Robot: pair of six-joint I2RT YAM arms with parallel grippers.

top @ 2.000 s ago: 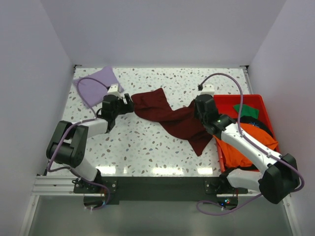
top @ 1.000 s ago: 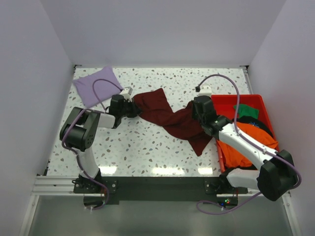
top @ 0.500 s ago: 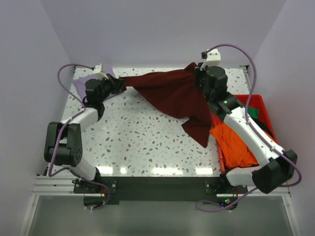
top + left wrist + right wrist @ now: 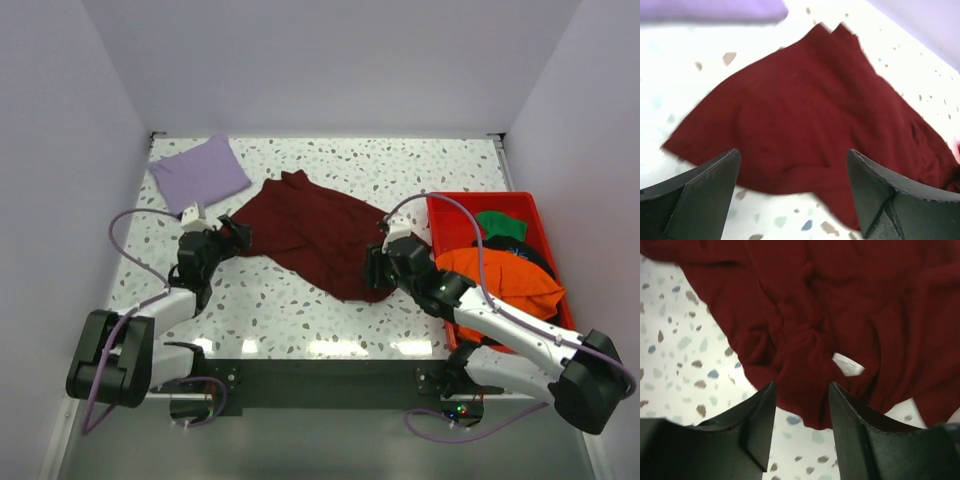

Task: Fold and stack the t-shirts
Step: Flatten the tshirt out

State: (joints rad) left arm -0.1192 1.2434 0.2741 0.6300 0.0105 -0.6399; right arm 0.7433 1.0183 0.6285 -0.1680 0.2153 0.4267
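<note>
The dark maroon t-shirt (image 4: pixel 310 232) lies spread on the speckled table, its white tag (image 4: pixel 848 365) near the right-hand hem. My left gripper (image 4: pixel 236 238) sits at the shirt's left edge, and in the left wrist view (image 4: pixel 792 167) its jaws stand wide open and empty, with the maroon cloth (image 4: pixel 805 110) just beyond them. My right gripper (image 4: pixel 372 268) is at the shirt's near right corner. In the right wrist view (image 4: pixel 801 392) it is open, the bunched maroon hem (image 4: pixel 805 345) just past the tips. A folded lavender t-shirt (image 4: pixel 200 172) lies at the back left.
The red bin (image 4: pixel 437 212) stands at the right, holding an orange t-shirt (image 4: pixel 500 282), a green one (image 4: pixel 500 224) and a black one (image 4: pixel 527 250). White walls close in the table on three sides. The lavender cloth (image 4: pixel 710 9) shows at the top of the left wrist view.
Both arms came down and toward the near side from their raised hold. Both grippers let go, and the maroon t-shirt now lies spread on the table.
</note>
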